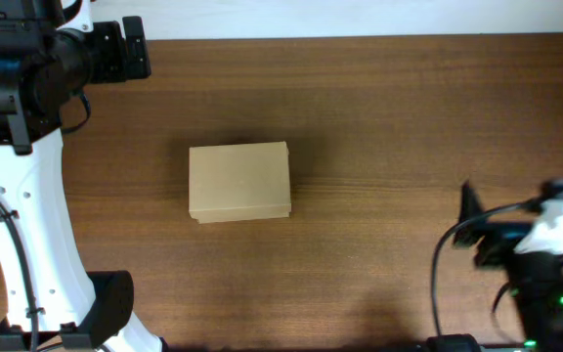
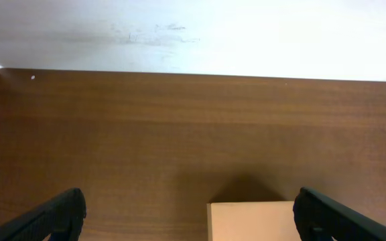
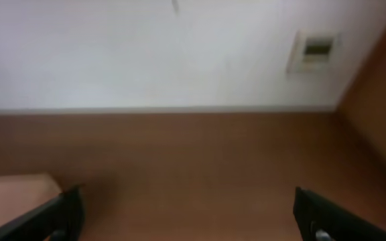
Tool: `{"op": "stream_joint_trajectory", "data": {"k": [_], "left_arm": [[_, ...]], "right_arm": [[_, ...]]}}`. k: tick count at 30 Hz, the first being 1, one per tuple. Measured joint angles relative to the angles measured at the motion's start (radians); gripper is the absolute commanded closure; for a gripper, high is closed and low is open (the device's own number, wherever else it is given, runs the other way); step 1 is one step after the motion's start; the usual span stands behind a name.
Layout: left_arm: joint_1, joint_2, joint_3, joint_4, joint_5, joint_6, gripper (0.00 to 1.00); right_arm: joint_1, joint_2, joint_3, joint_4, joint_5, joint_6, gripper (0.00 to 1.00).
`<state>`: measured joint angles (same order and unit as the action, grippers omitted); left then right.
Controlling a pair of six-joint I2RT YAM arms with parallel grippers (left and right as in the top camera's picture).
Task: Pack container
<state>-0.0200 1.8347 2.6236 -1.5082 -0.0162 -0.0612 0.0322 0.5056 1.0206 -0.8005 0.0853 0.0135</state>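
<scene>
The container [image 1: 239, 182] is a plain tan cardboard box lying near the middle of the brown table, with its lid down. My left gripper [image 1: 133, 49] is at the far left corner, well away from the box, open and empty. In the left wrist view [image 2: 189, 204] its fingers are spread wide, with the box top [image 2: 253, 221] low between them. My right gripper [image 1: 467, 213] is near the front right, blurred, open and empty. In the right wrist view [image 3: 187, 199] a corner of the box [image 3: 12, 195] shows at the lower left.
The brown wooden table [image 1: 389, 117] ends at a white wall along the far side [image 2: 193, 33]. The left arm's white column and base [image 1: 27, 235] stand at the left edge. A wall plate [image 3: 313, 48] is on the wall.
</scene>
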Motion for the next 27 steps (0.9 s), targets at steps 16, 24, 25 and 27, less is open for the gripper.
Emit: {"op": "stream_joint_trajectory", "data": {"k": [16, 24, 25, 27], "left_arm": [[0.0, 0.0, 0.0, 0.0, 0.0, 0.0, 0.0], [0.0, 0.0, 0.0, 0.0, 0.0, 0.0, 0.0], [0.0, 0.0, 0.0, 0.0, 0.0, 0.0, 0.0], [0.0, 0.0, 0.0, 0.0, 0.0, 0.0, 0.0]], "right_arm": [[-0.064, -0.451, -0.721, 0.188, -0.008, 0.0, 0.01], [-0.064, -0.458, -0.834, 0.227, -0.011, 0.001, 0.01], [-0.064, -0.458, -0.842, 0.228, -0.011, 0.0, 0.01], [-0.064, -0.458, -0.86, 0.229, -0.012, 0.0, 0.01]]}}
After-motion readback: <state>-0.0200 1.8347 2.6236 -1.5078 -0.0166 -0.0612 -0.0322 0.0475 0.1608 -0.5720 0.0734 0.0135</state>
